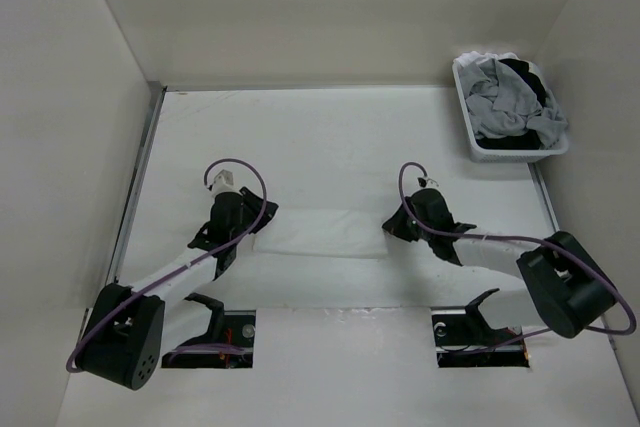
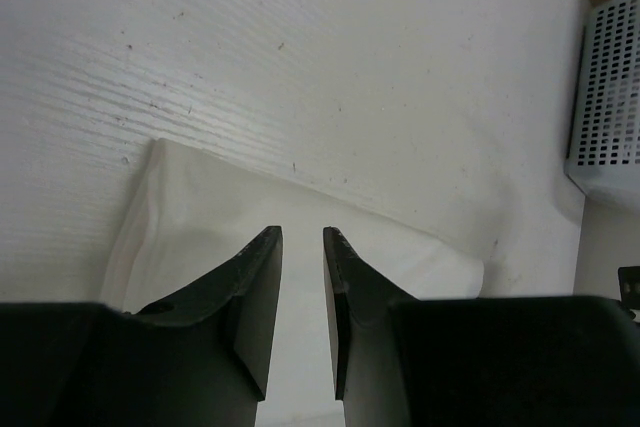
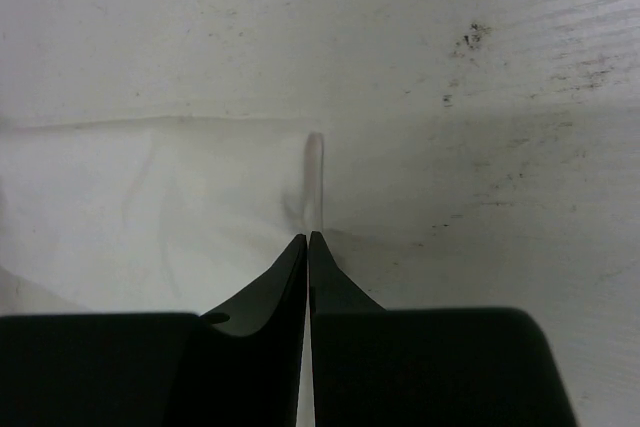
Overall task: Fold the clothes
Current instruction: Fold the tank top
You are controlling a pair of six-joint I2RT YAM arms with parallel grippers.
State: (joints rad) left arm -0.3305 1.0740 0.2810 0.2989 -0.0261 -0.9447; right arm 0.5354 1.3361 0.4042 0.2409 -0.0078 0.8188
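We see the thin soft white garment (image 1: 320,234) lying as a flat, narrow strip at centre frame in the top view, on the white table (image 1: 330,137), with one arm at each end. In its wrist view the left gripper (image 2: 302,239) sits over the strip's left end, jaws partly apart with a clear gap. Cloth shows through the gap and nothing looks clamped. The right gripper (image 3: 308,239) is closed almost to touching, and a small raised pucker of fabric (image 3: 314,162) runs up from its tips, so we judge it is pinched on the white garment at its right edge. The main risk is that the pinch is tiny and the fabric thin: a lift could let it slip out, or catch only the top layer and pull the fold open. With the left jaws not gripping, a pull from the right alone could also drag or skew the whole strip. If one end is carried across, the two grippers would meet over the middle and could bump. We cannot make out any strings. As for surroundings, a white perforated plastic basket (image 1: 468,117) holding crumpled grey and black garments (image 1: 510,97) stands at upper right, well apart from the strip and not in the way. Nothing else lies between the arms.
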